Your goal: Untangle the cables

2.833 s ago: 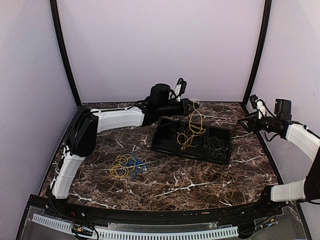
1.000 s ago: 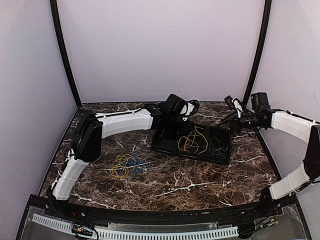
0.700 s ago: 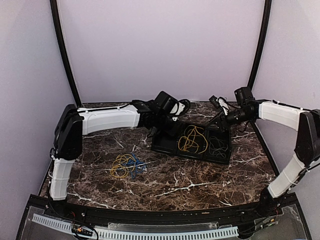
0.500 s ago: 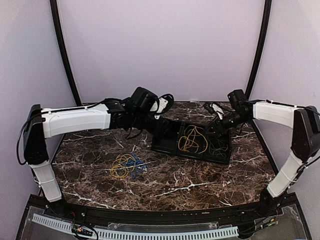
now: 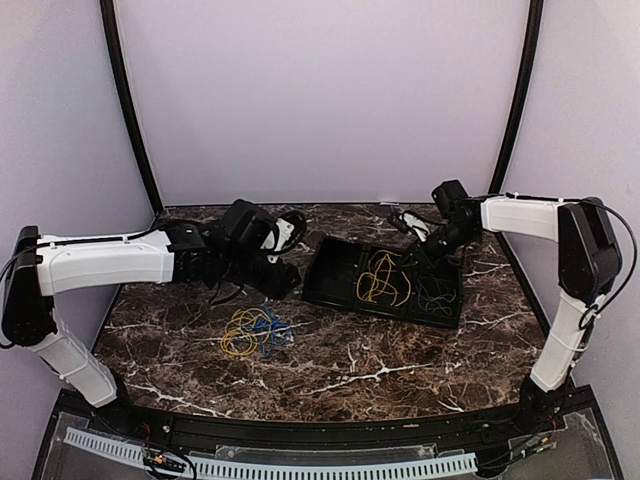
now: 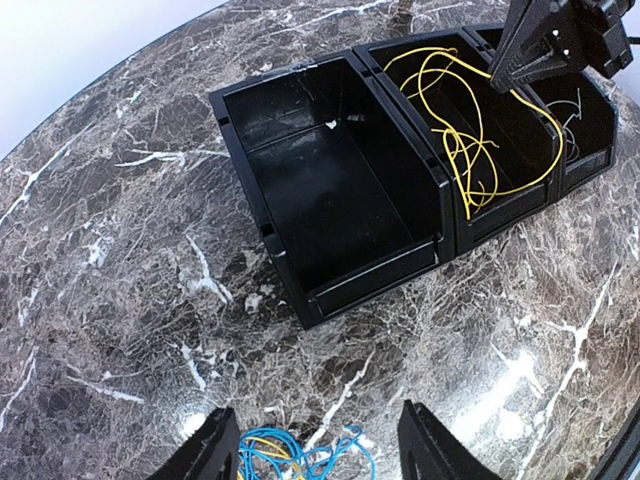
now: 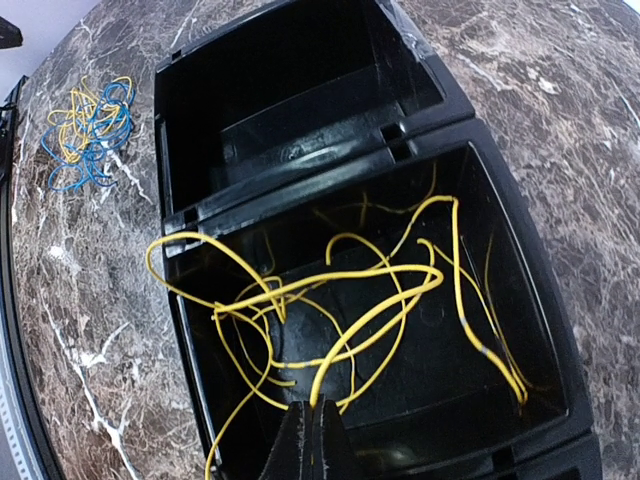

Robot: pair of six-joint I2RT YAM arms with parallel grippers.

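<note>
In the middle compartment of the black tray (image 7: 300, 165), the yellow cable (image 7: 395, 272) lies in loose loops. The right gripper (image 7: 310, 415) has its jaws clenched where one strand meets their tips, though I cannot tell whether it is pinched. The left gripper (image 6: 318, 425), jaws released, hangs over the yellow-and-blue tangle (image 6: 290, 455) on the counter (image 6: 120, 250); it should probably take one outer loop and lift slowly, so the strands slip apart rather than tighten.

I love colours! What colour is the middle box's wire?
Yellow. The wire shows best from the right wrist.
</note>
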